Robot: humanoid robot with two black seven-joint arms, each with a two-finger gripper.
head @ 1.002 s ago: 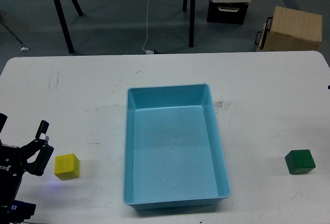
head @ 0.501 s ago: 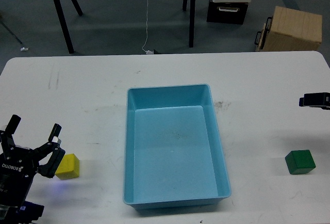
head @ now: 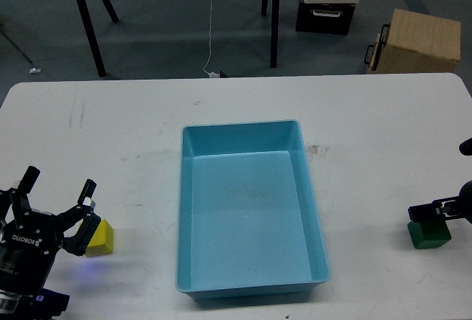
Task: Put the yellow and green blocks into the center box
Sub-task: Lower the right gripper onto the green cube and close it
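Two blocks wait on the white table [head: 133, 128], one on either side of the blue box [head: 251, 213], which sits empty in the middle where either arm can reach it; the yellow block [head: 101, 238] lies near the table's front left, well apart from the box's left wall, and the green block [head: 430, 234] lies at the front right, also well apart from the box; the left gripper [head: 57, 206] stands just left of the yellow block with its two fingers spread wide, one dark finger [head: 86, 196] over the block's near edge, but it is held level, high above the table, which is neither a lining-up for a grasp nor a hold; nothing sits between the fingers yet; the right gripper [head: 428, 210] comes in from the right edge and hangs at the top of the green block, touching it or just above it, though it is seen small and dark, so I cannot tell whether its fingers are apart or closed; each arm appears assigned to the block on its own side, which saves reaching across the box; neither block has gone in, so the task seems barely begun, with the right gripper's grasp judged to be the step in hand.
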